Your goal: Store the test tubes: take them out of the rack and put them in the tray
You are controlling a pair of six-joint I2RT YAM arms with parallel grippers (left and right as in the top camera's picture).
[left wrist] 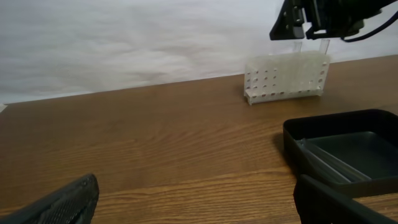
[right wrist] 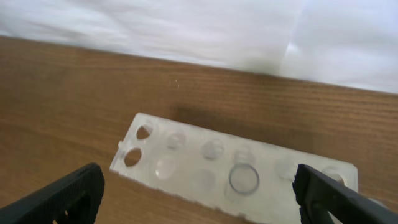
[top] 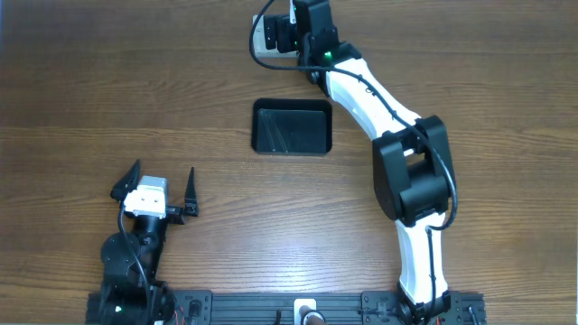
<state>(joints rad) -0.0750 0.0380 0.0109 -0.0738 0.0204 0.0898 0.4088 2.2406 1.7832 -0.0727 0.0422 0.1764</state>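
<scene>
The white test tube rack point(top: 263, 38) stands at the table's far edge; in the left wrist view the rack point(left wrist: 286, 78) has clear tubes point(left wrist: 324, 46) sticking up from it. My right gripper point(top: 289, 32) hovers open just above the rack point(right wrist: 186, 155), over a clear tube point(right wrist: 244, 178) standing in a hole. The black tray point(top: 256, 135) lies mid-table with clear tubes point(left wrist: 329, 163) lying in it. My left gripper point(top: 163, 173) is open and empty near the front left, well away from the tray point(left wrist: 323, 124).
Bare wooden tabletop surrounds the tray and rack. A white wall or sheet backs the table's far edge behind the rack. The right arm's white links point(top: 370, 95) stretch over the table to the right of the tray.
</scene>
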